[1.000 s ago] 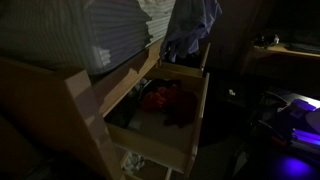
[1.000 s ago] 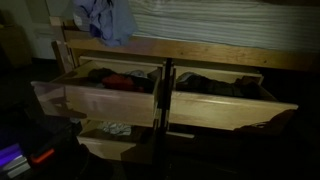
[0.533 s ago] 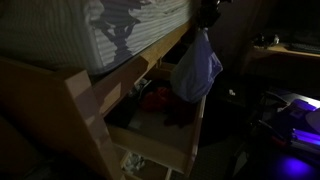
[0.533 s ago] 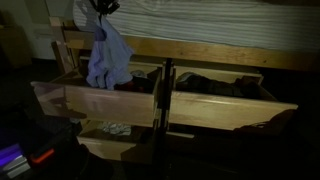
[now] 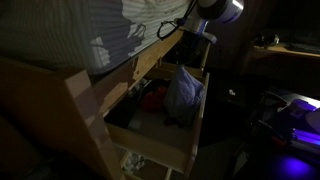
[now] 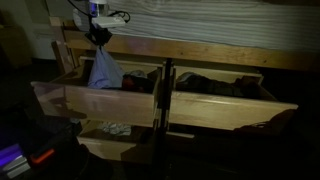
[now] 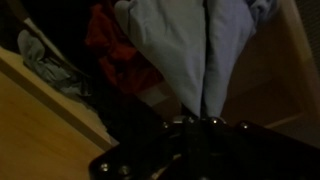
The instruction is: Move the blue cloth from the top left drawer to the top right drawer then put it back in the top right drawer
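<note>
A: Down came the blue cloth [image 6: 104, 68] from high up a second earlier, and it hung just over the top left drawer [image 6: 95, 100].

B: The gripper [image 7: 203, 118] was pinched shut on a gathered bunch at its top. It drooped limp; I judged it light and soft, best held by a bunched fold. Red fabric [image 7: 115, 50] lay below, and the top right drawer [image 6: 230, 105] stood open beyond.

Room dim in both exterior views: strongest light lies on the striped bedding [image 5: 50, 35] and the pale wooden drawer fronts [image 6: 110, 100], with drawer interiors and floor sinking to near black. Dark shadow patches on the bedding; a purple glow [image 5: 297, 165] low in one corner. Wrist view murky, the blue cloth [image 7: 185, 45] close up and out of focus.
</note>
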Robot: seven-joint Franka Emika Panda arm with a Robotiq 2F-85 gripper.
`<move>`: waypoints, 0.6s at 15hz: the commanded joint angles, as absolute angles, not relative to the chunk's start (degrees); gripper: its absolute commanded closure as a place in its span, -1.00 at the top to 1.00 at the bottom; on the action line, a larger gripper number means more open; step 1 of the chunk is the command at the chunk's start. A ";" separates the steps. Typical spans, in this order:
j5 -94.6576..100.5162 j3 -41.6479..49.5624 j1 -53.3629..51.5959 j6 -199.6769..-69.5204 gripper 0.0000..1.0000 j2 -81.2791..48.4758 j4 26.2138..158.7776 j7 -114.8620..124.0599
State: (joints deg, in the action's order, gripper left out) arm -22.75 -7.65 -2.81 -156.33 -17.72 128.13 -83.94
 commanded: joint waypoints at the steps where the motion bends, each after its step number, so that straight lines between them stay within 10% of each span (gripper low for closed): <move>1: -31.12 -10.20 -5.61 -172.17 -0.99 -21.99 128.10 -87.55; 3: -34.69 -14.29 -4.75 -181.59 -0.99 -25.16 128.52 -89.14; 4: -33.65 -13.78 -5.79 -184.29 -0.45 -26.81 128.83 -87.30; 5: -32.30 -12.63 -5.80 -178.55 -0.93 -24.25 128.37 -86.50; 9: -32.35 -13.39 -6.07 -183.31 -0.44 -27.41 128.46 -86.38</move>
